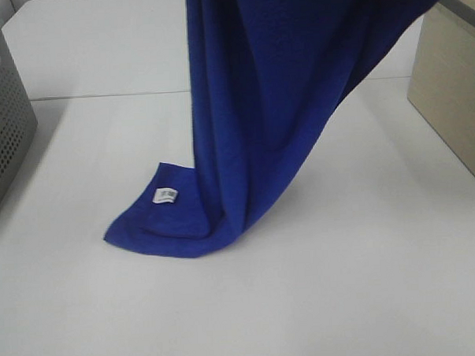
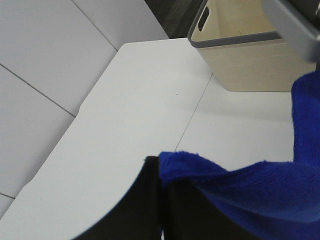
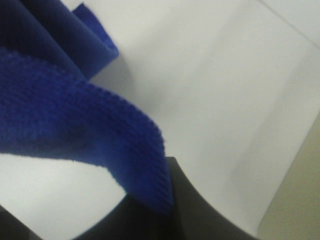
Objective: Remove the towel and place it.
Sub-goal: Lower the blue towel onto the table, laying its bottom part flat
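My left tool [image 2: 162,200] is closed on the towel [image 1: 274,105]. In the left wrist view its two black fingers [image 2: 135,210] meet, and a blue hem edge comes out at their join. My right tool [image 3: 165,210] is also closed on the towel. In the right wrist view a plush fold runs down into the dark finger and ends there. Neither tool appears in the exterior high view, because the cloth's upper edge runs out past the top of that picture.

Towel position: it is raised above the surface [image 1: 368,283] and hangs as a broad blue sheet that narrows downward. Only its lowest corner lies flat on the surface, left of centre. The white tag [image 1: 166,195] sits face up on that corner.

Surroundings: a grey perforated basket [image 1: 2,117] stands at the left edge of the surface, well apart from the towel. A beige box [image 1: 454,82] with a grey rim stands at the right edge, close to the hanging cloth's upper right side.
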`<action>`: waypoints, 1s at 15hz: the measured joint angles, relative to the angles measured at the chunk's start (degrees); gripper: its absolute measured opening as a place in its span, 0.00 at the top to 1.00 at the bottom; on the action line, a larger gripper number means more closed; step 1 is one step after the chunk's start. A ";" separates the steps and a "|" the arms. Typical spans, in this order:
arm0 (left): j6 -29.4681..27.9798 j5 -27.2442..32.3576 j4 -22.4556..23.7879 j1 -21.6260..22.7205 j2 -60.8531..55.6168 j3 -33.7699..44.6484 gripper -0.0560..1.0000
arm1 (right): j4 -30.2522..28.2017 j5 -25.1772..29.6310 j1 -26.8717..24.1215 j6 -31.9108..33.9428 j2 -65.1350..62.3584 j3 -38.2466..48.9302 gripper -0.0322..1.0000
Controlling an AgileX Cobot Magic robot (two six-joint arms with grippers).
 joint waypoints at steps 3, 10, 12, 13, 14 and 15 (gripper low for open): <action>-6.07 3.67 10.71 0.00 -0.63 0.00 0.95 | -2.23 0.23 0.00 0.11 0.00 -5.90 0.95; -12.89 18.28 14.15 0.00 -3.44 0.00 0.95 | 3.84 0.86 0.00 1.83 -0.57 -5.84 0.95; -21.37 23.84 13.81 0.00 -5.84 0.00 0.95 | 7.68 0.86 0.00 4.58 -3.27 -1.55 0.95; -25.55 26.76 13.35 0.00 -6.30 -0.06 0.95 | 8.54 0.86 0.00 5.50 -4.24 -0.06 0.95; -28.59 28.07 12.32 0.00 -6.36 -0.06 0.95 | 9.05 0.86 0.00 6.42 -5.04 0.92 0.95; -31.46 28.36 10.94 0.00 -6.30 -0.06 0.95 | 9.34 0.97 0.00 7.39 -5.56 1.26 0.95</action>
